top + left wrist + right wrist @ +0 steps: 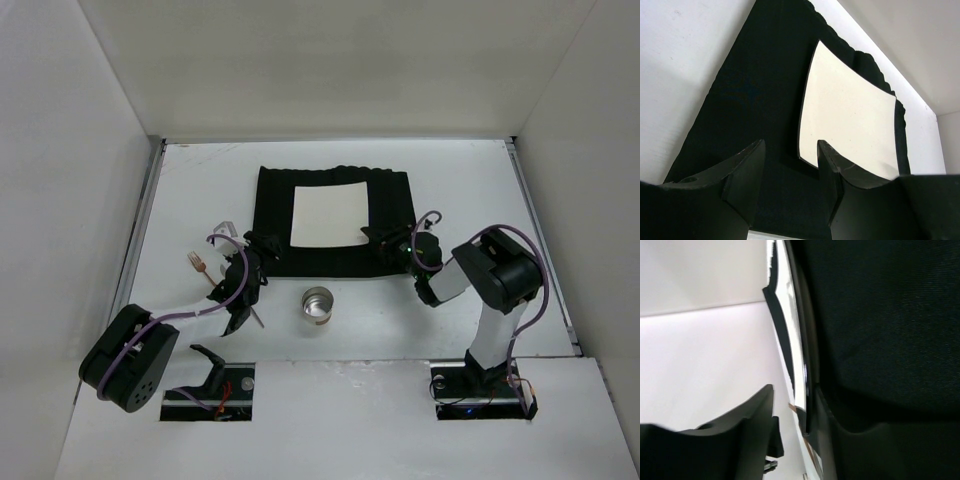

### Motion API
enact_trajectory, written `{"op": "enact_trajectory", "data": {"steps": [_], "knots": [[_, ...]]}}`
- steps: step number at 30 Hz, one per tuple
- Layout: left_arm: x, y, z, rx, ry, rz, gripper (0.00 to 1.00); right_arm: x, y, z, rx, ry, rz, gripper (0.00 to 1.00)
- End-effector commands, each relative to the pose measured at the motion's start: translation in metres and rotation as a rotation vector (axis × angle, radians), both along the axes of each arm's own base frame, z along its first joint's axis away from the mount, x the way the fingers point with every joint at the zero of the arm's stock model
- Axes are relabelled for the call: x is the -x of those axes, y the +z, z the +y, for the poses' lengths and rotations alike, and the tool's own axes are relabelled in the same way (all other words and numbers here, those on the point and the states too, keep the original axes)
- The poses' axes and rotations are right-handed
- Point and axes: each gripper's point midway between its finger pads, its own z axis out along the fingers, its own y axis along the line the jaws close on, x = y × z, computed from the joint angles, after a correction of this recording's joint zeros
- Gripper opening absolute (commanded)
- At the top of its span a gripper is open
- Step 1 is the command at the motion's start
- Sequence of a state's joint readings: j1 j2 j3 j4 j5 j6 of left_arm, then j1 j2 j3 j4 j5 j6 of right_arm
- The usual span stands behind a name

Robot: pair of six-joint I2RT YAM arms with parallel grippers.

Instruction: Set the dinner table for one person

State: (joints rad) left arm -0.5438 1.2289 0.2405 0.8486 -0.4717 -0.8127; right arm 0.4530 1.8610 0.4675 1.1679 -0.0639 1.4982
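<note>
The dinner table (455, 185) is a wide white top. On it lies a black ribbed mat (275, 195) with a square white plate (330, 215) on top. My left gripper (260, 247) hovers over the mat's near left corner, open and with nothing in it (790, 145); the plate (850, 120) lies just beyond its fingers. My right gripper (380, 237) is at the plate's near right corner. Its jaws stand apart (790, 395), and the plate's edge (799, 365) runs close along one finger (840, 440).
A metal cup (317, 304) stands on the table in front of the mat, between the two arms. A copper-coloured fork (197, 263) and a pale utensil (226, 228) lie left of the mat. White walls close off the far and side edges.
</note>
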Motion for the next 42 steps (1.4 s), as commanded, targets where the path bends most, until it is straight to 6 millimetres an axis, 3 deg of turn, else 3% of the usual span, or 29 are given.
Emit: {"op": "enact_trajectory", "data": {"steps": [1, 7, 11, 17, 20, 23, 26, 29, 33, 39, 42], "knots": [[-0.003, 0.016, 0.001, 0.035, 0.017, -0.056, 0.43, -0.006, 0.050, -0.006, -0.097, -0.014, -0.160, 0.49], [-0.003, 0.014, 0.003, 0.011, 0.024, -0.046, 0.43, -0.002, 0.039, -0.022, 0.091, -0.029, -0.100, 0.54], [0.000, 0.018, 0.007, -0.021, 0.032, -0.042, 0.43, 0.001, 0.028, -0.045, 0.301, -0.084, -0.033, 0.58], [0.017, 0.028, -0.002, -0.083, -0.021, -0.014, 0.43, 0.002, 0.043, -0.083, 0.590, -0.164, -0.033, 0.61], [0.030, 0.035, -0.013, -0.149, -0.095, 0.011, 0.43, 0.001, 0.064, -0.097, 0.659, -0.178, -0.093, 0.47], [0.046, 0.044, -0.027, -0.226, -0.183, 0.036, 0.41, 0.001, 0.084, -0.109, 0.725, -0.171, -0.145, 0.13], [0.068, 0.052, -0.040, -0.319, -0.285, 0.068, 0.38, 0.003, 0.089, -0.123, 0.826, -0.167, -0.149, 0.04], [0.090, 0.053, -0.049, -0.379, -0.368, 0.113, 0.30, 0.007, 0.082, -0.133, 0.879, -0.181, -0.131, 0.05], [0.120, 0.046, -0.056, -0.401, -0.457, 0.182, 0.22, 0.013, 0.080, -0.132, 0.863, -0.181, -0.144, 0.13], [0.150, 0.034, -0.068, -0.373, -0.533, 0.262, 0.32, 0.020, 0.088, -0.135, 0.850, -0.199, -0.176, 0.37], [0.154, 0.020, -0.070, -0.411, -0.534, 0.314, 0.33, 0.021, 0.093, -0.137, 0.850, -0.215, -0.187, 0.44]]}}
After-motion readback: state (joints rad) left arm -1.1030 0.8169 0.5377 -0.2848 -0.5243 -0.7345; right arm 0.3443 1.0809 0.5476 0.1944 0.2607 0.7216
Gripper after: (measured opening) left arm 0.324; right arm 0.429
